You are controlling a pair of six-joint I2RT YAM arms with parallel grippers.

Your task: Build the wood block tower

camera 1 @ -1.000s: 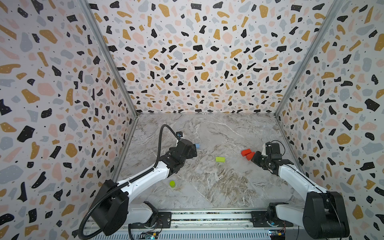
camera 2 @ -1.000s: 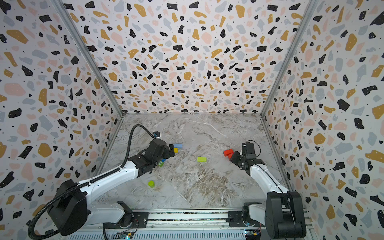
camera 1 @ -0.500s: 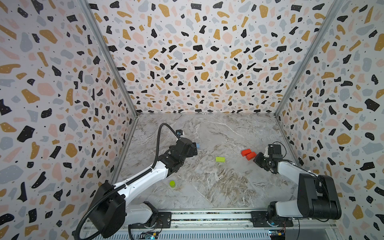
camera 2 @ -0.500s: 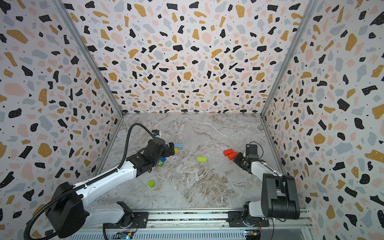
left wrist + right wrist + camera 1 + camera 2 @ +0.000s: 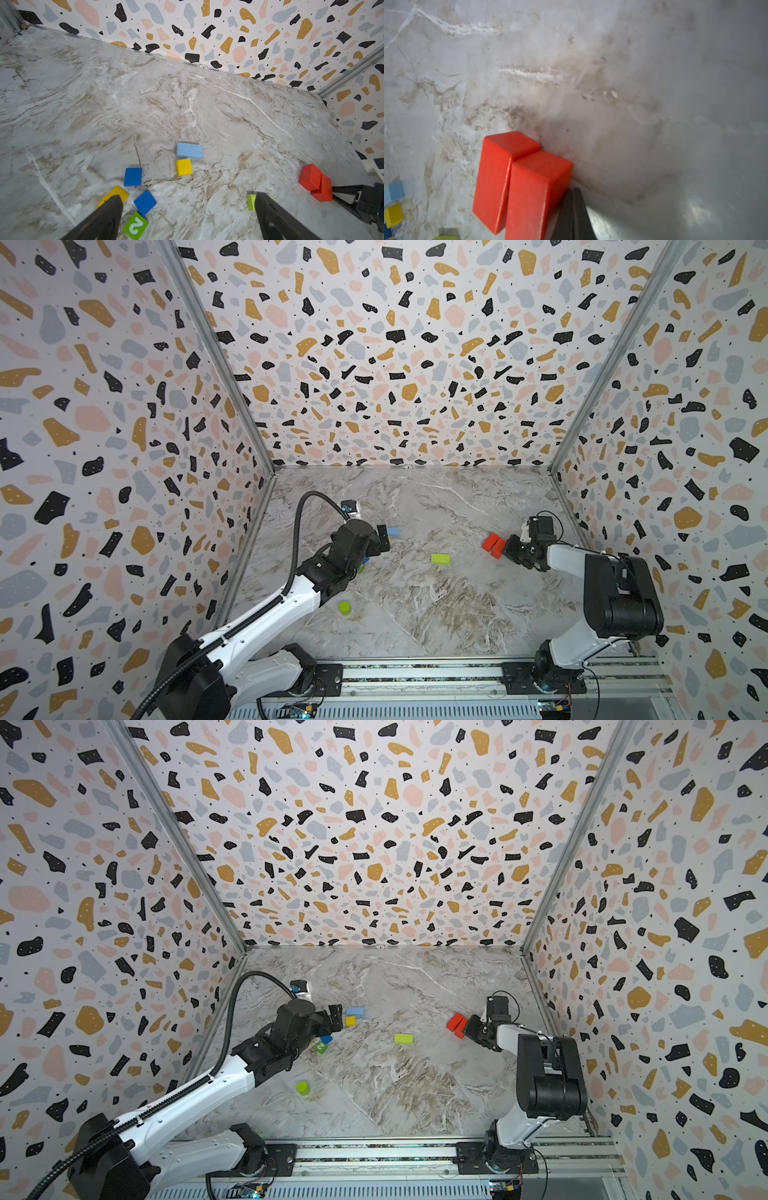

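Every block lies loose and flat on the marble worktop [image 5: 415, 1094]. Two red bars [image 5: 494, 182] sit side by side, long faces touching and long axes parallel, slightly offset end to end. In both top views they lie oblique to the back wall, on the right. The right end effector [image 5: 574, 193] has its fingers pressed together on nothing, with the tips against the near corner of one red bar. It points across the bars' length.

The lime bar [image 5: 404, 1038] lies alone mid-worktop, its long axis roughly parallel to the back wall. So does the light blue bar [image 5: 189, 150], with the yellow cube [image 5: 184, 167] just beside it. Two blue blocks [image 5: 133, 177] and a green cube [image 5: 136, 225] marked 2 cluster near the left end effector [image 5: 187, 197]. That end effector is spread wide and empty. A lime cylinder [image 5: 302, 1088] stands on end toward the front left.
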